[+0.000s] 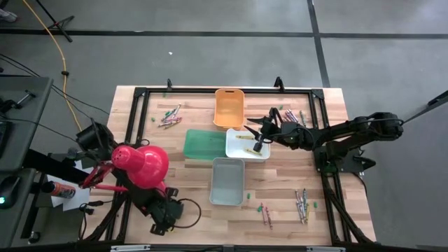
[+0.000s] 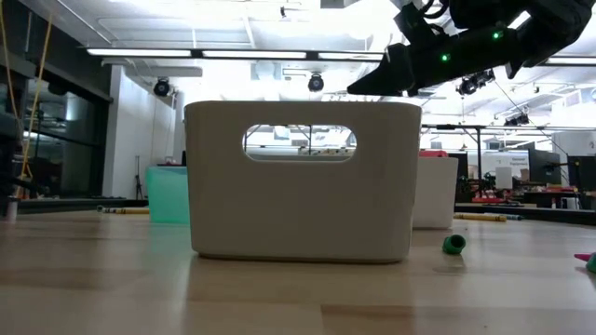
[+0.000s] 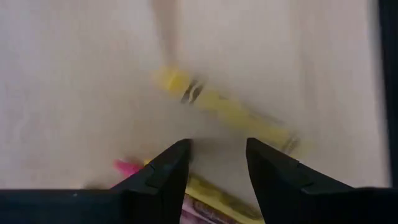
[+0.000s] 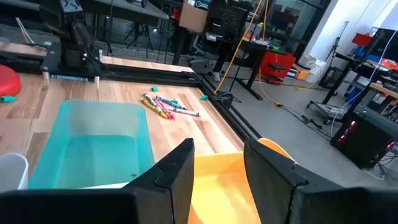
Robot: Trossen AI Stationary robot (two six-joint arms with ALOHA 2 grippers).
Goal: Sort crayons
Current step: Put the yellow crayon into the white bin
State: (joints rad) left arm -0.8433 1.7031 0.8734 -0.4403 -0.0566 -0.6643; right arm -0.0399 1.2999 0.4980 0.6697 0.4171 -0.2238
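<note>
The wooden table (image 1: pixel 294 231) spreads under me inside its black frame. My right arm (image 1: pixel 350 133) reaches in from the right side toward the middle. My left arm (image 1: pixel 140 164), the one under the red lamp, is folded at the near left corner.

Four bins sit clustered in the centre. The orange bin (image 1: pixel 229 108) is farthest from me and the grey bin (image 1: pixel 227 180) is nearest. The green bin (image 1: pixel 204 143) and the white bin (image 1: pixel 266 152) stand side by side between them.

My right gripper (image 4: pixel 217 146) hangs over the white bin. Its two fingers stand apart with nothing between them, facing across the green and orange bins. My left gripper (image 3: pixel 217 146) is low over a pale surface, its fingers also spread with an empty gap.

The crayons lie in several places:

- Two yellow crayons lie in the white bin just beside my right gripper, their long axes running left to right.
- A loose bunch (image 1: pixel 170 117) lies on the far left of the table, mostly slanted.
- Another bunch (image 1: pixel 294 115) lies by the far right frame.
- A third bunch (image 1: pixel 302 204) lies near right, mostly pointing near to far.
- A few more (image 1: pixel 266 212) lie just left of that third bunch.
- Ahead of my left fingers, a blurred yellow one (image 3: pixel 224 109) lies diagonally.
</note>
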